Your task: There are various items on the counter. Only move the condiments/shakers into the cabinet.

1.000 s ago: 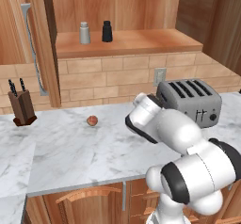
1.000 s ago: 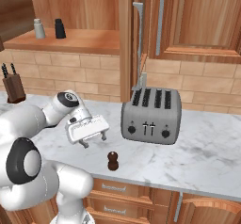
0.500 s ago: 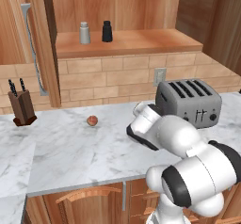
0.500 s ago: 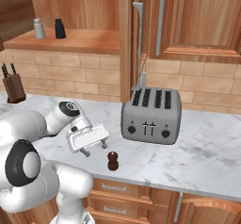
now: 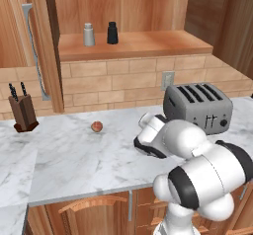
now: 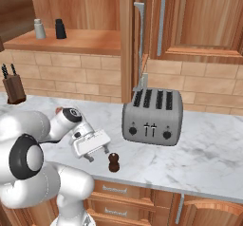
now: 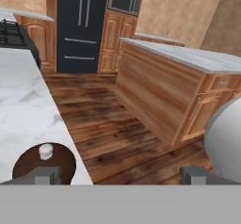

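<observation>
The dark brown pepper mill point(image 6: 113, 162) stands upright near the front edge of the counter point(image 6: 204, 154). My gripper point(image 6: 97, 154) hangs open just left of it, tilted low over the stone, with nothing between its fingers. In the hand view the mill's knobbed top point(image 7: 44, 159) shows right by one fingertip point(image 7: 45, 175), outside the gap of the gripper point(image 7: 120, 176). The light grey shaker point(image 5: 89, 34) and the black shaker point(image 5: 112, 32) stand side by side on the cabinet shelf point(image 5: 148, 44). In the left base view my own arm hides the mill.
A silver toaster point(image 6: 153, 117) stands right of the gripper, behind the mill. A small reddish ball point(image 5: 97, 126) lies mid-counter, and a knife block point(image 5: 22, 108) sits at the far left. The cabinet door with its long grey handle point(image 6: 140, 35) hangs open above the toaster.
The arm has swung down and toward the counter's front edge, bringing the open gripper lower and closer to the pepper mill. Nothing else has moved.
</observation>
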Motion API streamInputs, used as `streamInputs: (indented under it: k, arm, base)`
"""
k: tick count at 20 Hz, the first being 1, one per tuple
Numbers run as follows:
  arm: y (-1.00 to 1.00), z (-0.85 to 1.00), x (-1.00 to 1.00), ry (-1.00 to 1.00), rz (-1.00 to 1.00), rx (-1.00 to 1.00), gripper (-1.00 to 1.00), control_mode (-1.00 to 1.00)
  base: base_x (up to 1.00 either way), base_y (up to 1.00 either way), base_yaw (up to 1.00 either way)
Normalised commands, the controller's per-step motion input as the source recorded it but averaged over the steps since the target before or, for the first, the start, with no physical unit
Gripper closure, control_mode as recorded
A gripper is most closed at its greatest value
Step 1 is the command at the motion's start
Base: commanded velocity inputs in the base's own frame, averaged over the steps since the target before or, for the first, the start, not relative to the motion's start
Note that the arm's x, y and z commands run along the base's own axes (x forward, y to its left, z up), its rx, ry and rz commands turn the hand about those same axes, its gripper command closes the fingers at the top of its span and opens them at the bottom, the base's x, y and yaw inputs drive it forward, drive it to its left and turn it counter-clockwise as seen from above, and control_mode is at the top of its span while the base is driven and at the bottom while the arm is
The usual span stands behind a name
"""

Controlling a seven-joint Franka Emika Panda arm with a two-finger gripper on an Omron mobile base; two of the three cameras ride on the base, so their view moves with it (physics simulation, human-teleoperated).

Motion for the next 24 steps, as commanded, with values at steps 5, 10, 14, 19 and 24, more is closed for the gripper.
streamInputs:
  k: [5,10,14,19,24]
  arm:
    - [-0.01,-0.25,0.30,0.00,-0.01,-0.03,-1.00,-1.00]
    - [-0.05,-0.19,0.31,0.00,-0.02,-0.03,-1.00,-1.00]
    - [-0.06,-0.22,0.24,0.00,-0.05,-0.05,-1.00,-1.00]
    - [-0.05,-0.24,0.14,0.00,-0.05,-0.06,-1.00,-1.00]
    - [-0.14,-0.14,0.02,0.00,-0.06,-0.06,-1.00,-1.00]
  base:
    - [0.00,0.00,0.00]
    - [0.00,0.00,0.00]
    - [0.00,0.00,0.00]
    - [0.00,0.00,0.00]
    - [0.00,0.00,0.00]
